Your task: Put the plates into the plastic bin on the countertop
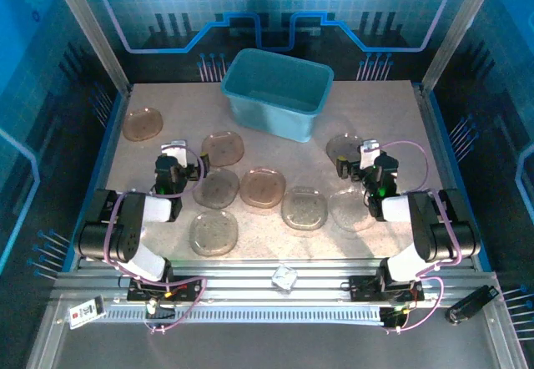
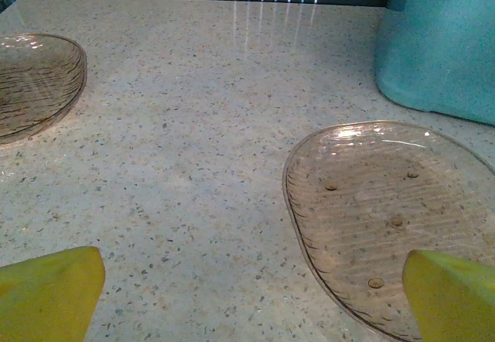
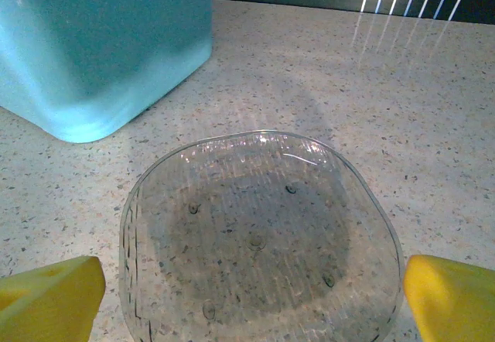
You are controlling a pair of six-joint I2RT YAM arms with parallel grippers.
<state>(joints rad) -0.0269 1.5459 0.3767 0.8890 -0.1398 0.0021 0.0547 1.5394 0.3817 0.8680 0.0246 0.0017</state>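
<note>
**While both pincers stand open: plates loose on the bench, bin at the rear**

As you read the overhead view, the plastic bin stands at the rear middle of the bench. The plates lie singly on the bench in front of it, eight that you can count. They are spread from a brown plate at the far left rear to a faint one at the right front. A small clear cube rests on the front rail.

The left pincer sits at the left, just beside a ribbed plate. In its wrist view the left pincer is spread wide. Its yellow fingers sit at the lower corners and grip nothing. That ribbed plate lies flat ahead and to the right. The bin's corner stands behind it, and the brown plate lies at the left edge.

The right pincer sits at the right, next to a clear plate. In its wrist view the right pincer is likewise spread wide and grips nothing. You see the clear plate lying flat on the bench between the lines of its fingers. The bin stands at the rear left, near the plate but apart from it.
</note>
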